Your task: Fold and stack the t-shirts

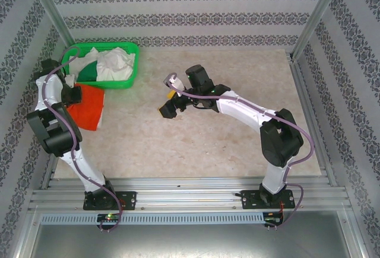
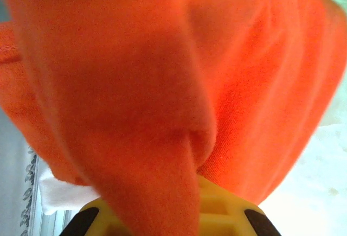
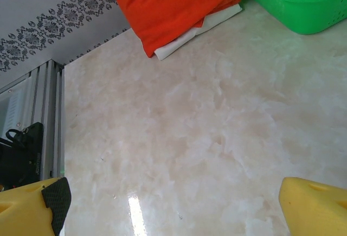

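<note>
Left side first: your left end effector [image 1: 73, 95] sits at the far-left edge of the tabletop [image 1: 208, 145], right on the orange-red t-shirt [image 1: 89, 108]. That tee lies as a compact folded bundle on top of a white t-shirt [image 3: 206, 27], so count two tees in the stack, the orange one possibly not released. In the left wrist view, orange cloth drapes over the yellow finger base and hides the tips, so you can't tell whether it's clamped or slack. Fold quality is hard to judge there too, as the cloth is close and blurred. Just behind the stack, the green mesh basket [image 1: 102, 45] holds a crumpled white tee [image 1: 116, 62] and a dark green tee [image 1: 89, 72], both unfolded. Anything under them is hidden. My read: about halfway, with at least two to pull, fold and stack. Your right end effector [image 3: 172, 206] hovers over bare tabletop mid-table, fingers spread wide, nothing between them, well apart from stack and basket. The right wrist view cuts off most of the basket.
</note>
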Action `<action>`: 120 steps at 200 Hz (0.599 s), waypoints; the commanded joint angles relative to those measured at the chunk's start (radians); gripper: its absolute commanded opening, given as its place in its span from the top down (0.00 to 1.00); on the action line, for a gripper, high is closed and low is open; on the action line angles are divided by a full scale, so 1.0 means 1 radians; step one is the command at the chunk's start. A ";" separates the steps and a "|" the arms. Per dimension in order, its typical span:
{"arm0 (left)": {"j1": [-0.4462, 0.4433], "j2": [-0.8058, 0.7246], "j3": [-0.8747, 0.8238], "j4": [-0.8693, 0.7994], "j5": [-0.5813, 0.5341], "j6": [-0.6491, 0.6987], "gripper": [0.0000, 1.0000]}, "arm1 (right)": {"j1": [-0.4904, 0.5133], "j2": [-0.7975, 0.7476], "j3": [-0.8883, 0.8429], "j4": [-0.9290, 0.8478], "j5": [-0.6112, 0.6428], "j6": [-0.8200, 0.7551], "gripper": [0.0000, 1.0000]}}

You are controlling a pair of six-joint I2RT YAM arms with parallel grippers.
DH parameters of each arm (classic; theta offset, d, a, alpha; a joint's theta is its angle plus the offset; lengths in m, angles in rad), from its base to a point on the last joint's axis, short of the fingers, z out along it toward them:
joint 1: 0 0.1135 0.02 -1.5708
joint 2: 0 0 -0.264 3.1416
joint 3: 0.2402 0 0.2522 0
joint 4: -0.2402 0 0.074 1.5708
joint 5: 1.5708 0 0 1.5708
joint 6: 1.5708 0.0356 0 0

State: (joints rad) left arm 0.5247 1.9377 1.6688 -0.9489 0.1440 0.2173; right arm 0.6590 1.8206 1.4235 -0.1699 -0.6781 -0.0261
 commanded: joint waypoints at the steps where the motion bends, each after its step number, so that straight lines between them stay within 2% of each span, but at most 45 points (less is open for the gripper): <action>1: 0.012 0.028 0.000 0.003 -0.038 -0.037 0.93 | 0.012 0.015 0.026 -0.007 -0.009 0.011 0.02; 8: 0.013 0.036 0.007 0.002 -0.048 -0.044 0.74 | 0.011 0.015 0.025 -0.008 -0.007 0.012 0.02; 11: 0.013 0.038 0.010 0.001 -0.052 -0.050 0.69 | 0.011 0.015 0.025 -0.008 -0.008 0.013 0.02; 20: 0.014 0.043 0.019 -0.008 -0.051 -0.059 0.66 | 0.010 0.013 0.023 -0.006 -0.006 0.016 0.02; 34: 0.014 0.043 0.029 -0.018 -0.050 -0.086 0.56 | 0.008 0.013 0.024 -0.005 -0.003 0.019 0.02; 70: 0.014 -0.016 0.026 -0.015 -0.086 -0.173 0.21 | 0.002 0.014 0.025 0.000 -0.003 0.026 0.02; 86: 0.012 -0.051 0.035 -0.023 -0.126 -0.206 0.01 | 0.001 0.015 0.023 0.003 -0.003 0.028 0.02; 120: -0.017 -0.098 -0.035 0.006 -0.136 -0.250 0.00 | -0.002 0.019 0.020 0.011 -0.008 0.038 0.02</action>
State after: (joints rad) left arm 0.5236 1.9171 1.6672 -0.9482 0.0441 0.0334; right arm 0.6586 1.8252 1.4242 -0.1726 -0.6781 -0.0021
